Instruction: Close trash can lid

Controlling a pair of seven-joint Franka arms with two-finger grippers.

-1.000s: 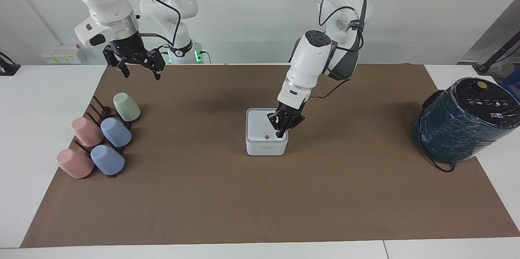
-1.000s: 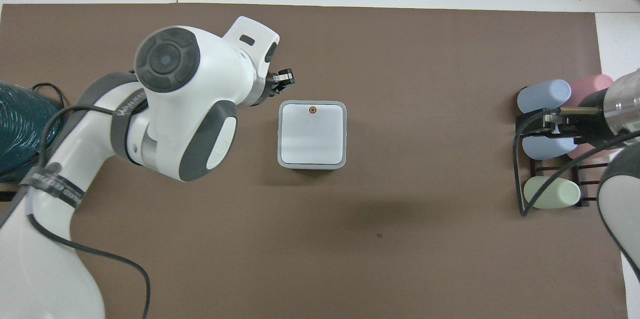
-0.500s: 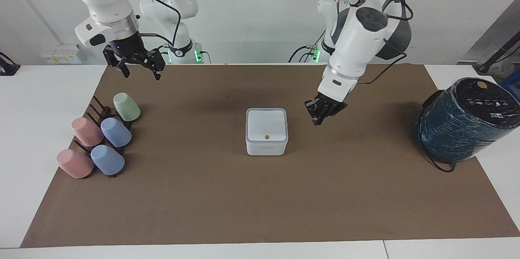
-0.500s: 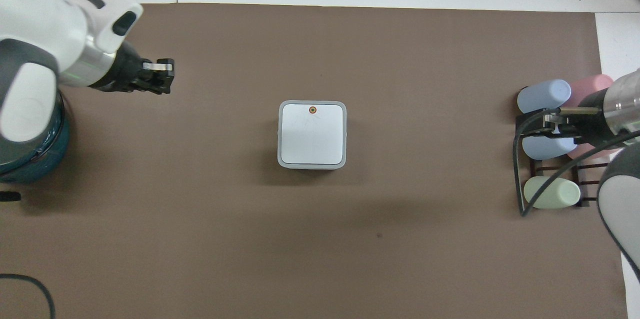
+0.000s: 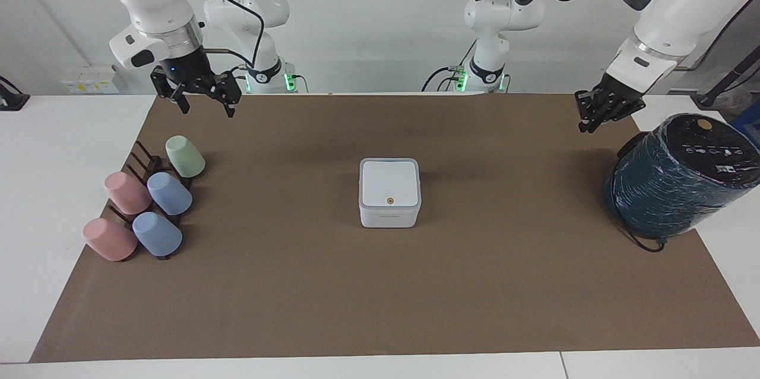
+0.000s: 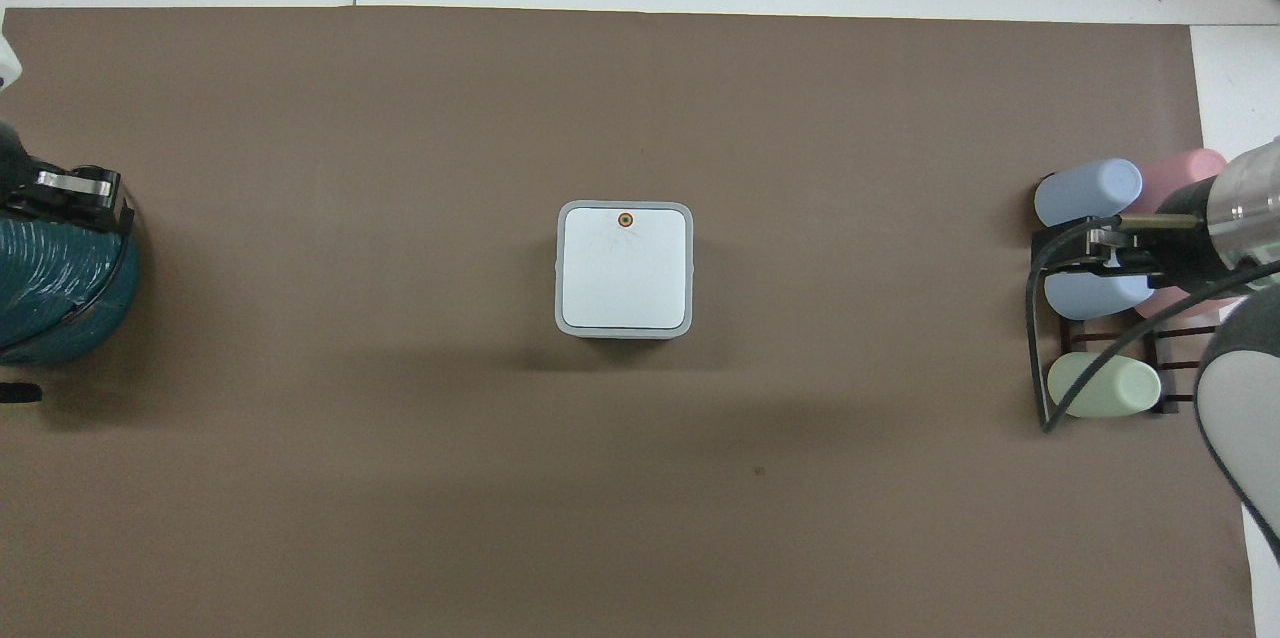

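Note:
The small white trash can [image 5: 389,217] stands in the middle of the brown mat, also seen from overhead [image 6: 560,320]. Its white lid [image 5: 389,180] lies flat and shut on top, with the orange dot on the edge farther from the robots; it shows in the overhead view [image 6: 625,273] too. My left gripper [image 5: 586,124] hangs shut and empty in the air toward the left arm's end of the table, over the mat beside the teal cylinder [image 6: 103,198]. My right gripper [image 5: 206,110] waits open and empty above the cup rack [image 6: 1088,253].
A large dark teal wrapped cylinder [image 5: 677,180] with a black top stands at the left arm's end of the mat [image 6: 55,288]. A dark rack with several pastel cups [image 5: 148,201] lies at the right arm's end [image 6: 1100,388].
My left gripper has left the lid, risen and swung away to the teal cylinder. The lid stays shut. The right arm has not moved.

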